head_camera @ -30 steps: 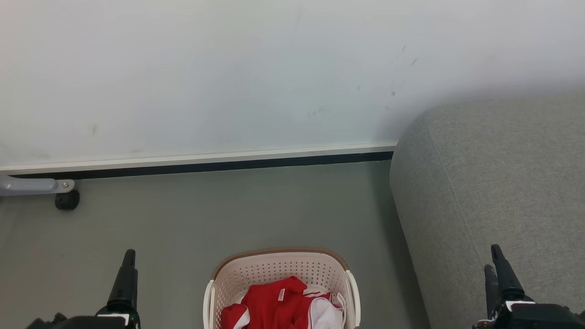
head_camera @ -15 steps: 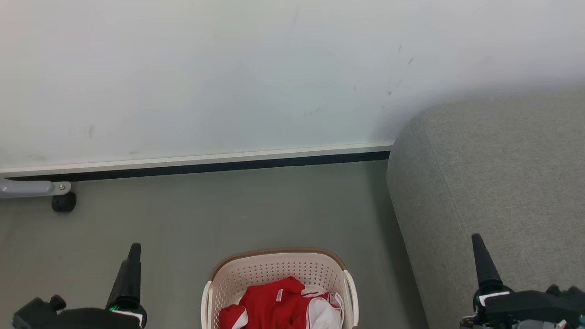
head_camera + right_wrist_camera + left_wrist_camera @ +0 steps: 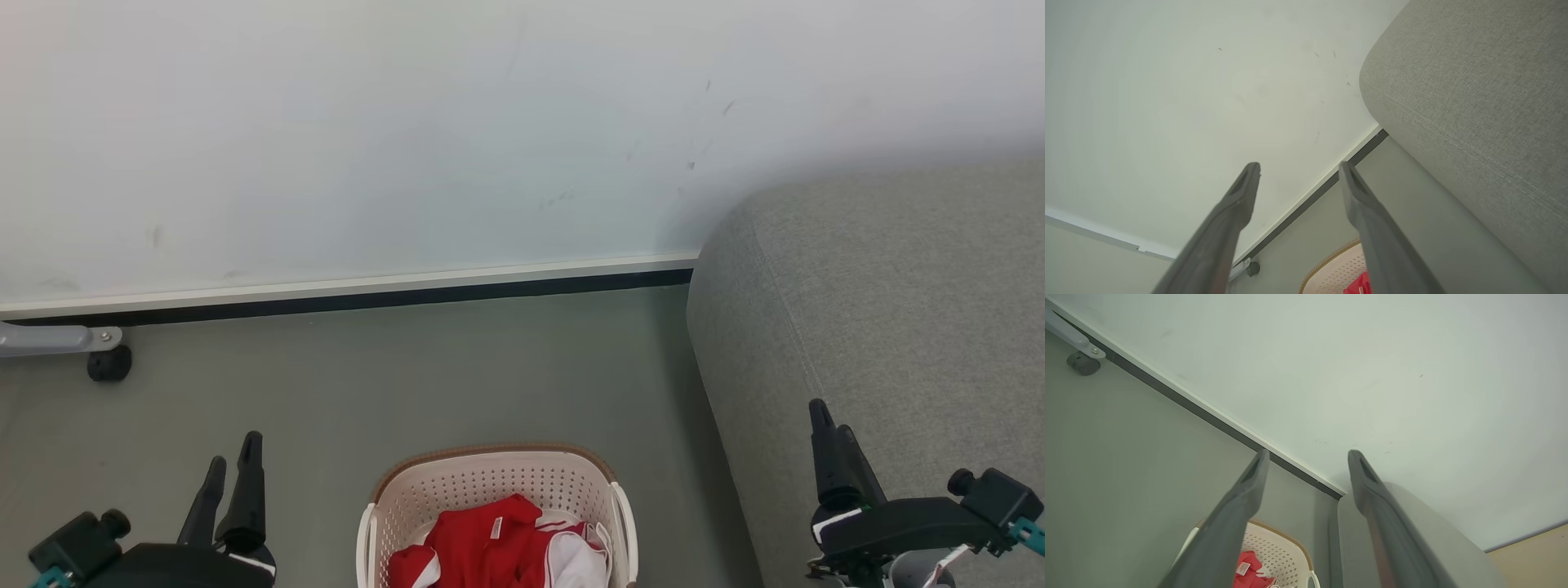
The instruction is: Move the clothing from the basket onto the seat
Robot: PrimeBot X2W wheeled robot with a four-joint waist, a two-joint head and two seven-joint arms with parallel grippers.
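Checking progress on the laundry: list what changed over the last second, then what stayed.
The right pincer moved up and left in the head view, towards the basket, its wrist rolling; the left pincer rolled too, so both its fingers now show there. The whole picture's slight leftward shift is the camera. Nothing was grasped or released: both pincers stay open and empty, the red-and-white clothing stays in the basket.

Open floor [image 3: 490, 367] flanks basket [image 3: 490, 452]; seat [image 3: 898, 310] blocks rightward.

The clothing [image 3: 482, 543] lies in the basket [image 3: 490, 480] on the floor [image 3: 408, 376], left of the seat [image 3: 898, 310]. The wall [image 3: 408, 122] stands behind. The left end effector [image 3: 234, 449] and right end effector [image 3: 829, 416] flank the basket.
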